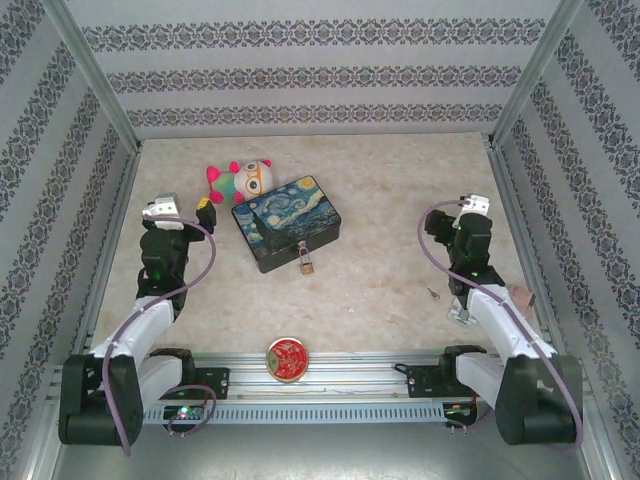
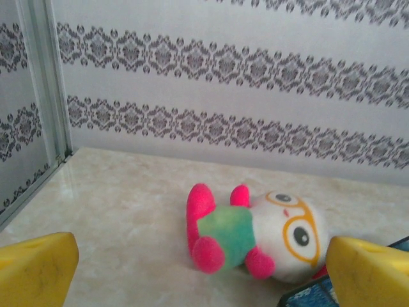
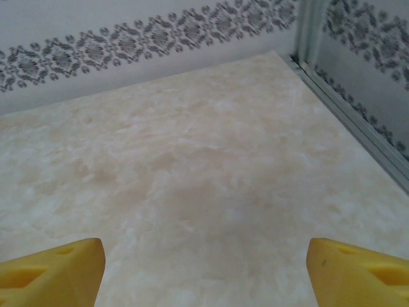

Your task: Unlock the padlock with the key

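The tiny brass padlock (image 1: 305,263) hangs from the front latch of a dark painted tin box (image 1: 286,220) in the middle of the table. A small key (image 1: 433,294) lies on the table, just left of the right arm. My left gripper (image 1: 183,214) hovers left of the box, open, its yellow fingers (image 2: 35,268) wide apart with nothing between them. My right gripper (image 1: 468,208) is further back than the key. It is open too, and only bare table lies between its fingers (image 3: 51,268).
A pink, green and white plush toy (image 2: 255,233) lies just behind the box, ahead of my left gripper (image 2: 204,272). A round red tin (image 1: 287,358) sits at the near edge between the arm bases. Patterned walls (image 1: 320,75) enclose the table on three sides.
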Tool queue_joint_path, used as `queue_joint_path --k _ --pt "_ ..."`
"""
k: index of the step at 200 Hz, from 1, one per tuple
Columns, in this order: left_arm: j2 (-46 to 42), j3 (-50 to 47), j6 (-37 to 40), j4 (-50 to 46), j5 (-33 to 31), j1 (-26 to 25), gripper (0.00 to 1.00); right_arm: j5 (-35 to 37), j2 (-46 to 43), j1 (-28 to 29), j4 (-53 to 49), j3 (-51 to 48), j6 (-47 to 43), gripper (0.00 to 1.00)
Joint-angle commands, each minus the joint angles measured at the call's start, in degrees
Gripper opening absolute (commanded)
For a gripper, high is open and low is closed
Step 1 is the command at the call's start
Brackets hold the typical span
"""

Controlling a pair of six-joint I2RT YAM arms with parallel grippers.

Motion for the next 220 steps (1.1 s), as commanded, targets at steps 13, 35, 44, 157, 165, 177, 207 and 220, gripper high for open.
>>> queue_joint_path --k 13,35,44,157,165,177,207,220 --pt "-3.7 0.0 -7.8 -4.0 3.6 0.6 0.99 3.4 -4.5 0.4 -30.5 4.2 12.9 0.79" --pt "-4.0 1.1 -9.9 -4.8 7.9 0.6 0.99 -0.4 -4.9 0.2 -40.3 5.2 17.3 0.69" --pt "-3.8 1.4 -10.7 -4.3 8.9 0.6 0.99 -2.5 -4.7 0.2 -42.9 5.1 18.4 0.64" --pt "-0.6 2.4 -13.6 0.5 9.5 0.6 0.99 -7.3 -3.7 -1.9 -48.7 -0.7 24.2 0.39" --pt "-0.7 2.5 -13.6 0.3 9.5 0.6 0.99 -7.3 -2.9 -2.2 -48.5 -0.7 24.3 0.38" --pt "-0.8 2.6 -13.7 -0.2 9.4 0.6 0.99 -7.4 -1.8 -2.6 -48.4 -0.8 24.4 0.37" --pt "-1.2 2.9 -13.5 -1.6 8.9 0.6 0.99 -8.2 0.2 -3.2 -46.7 -2.0 24.9 0.36" --pt "-1.0 2.9 -13.6 -1.7 8.6 0.6 0.99 -9.3 0.7 -3.6 -46.0 -2.3 24.9 0.35"
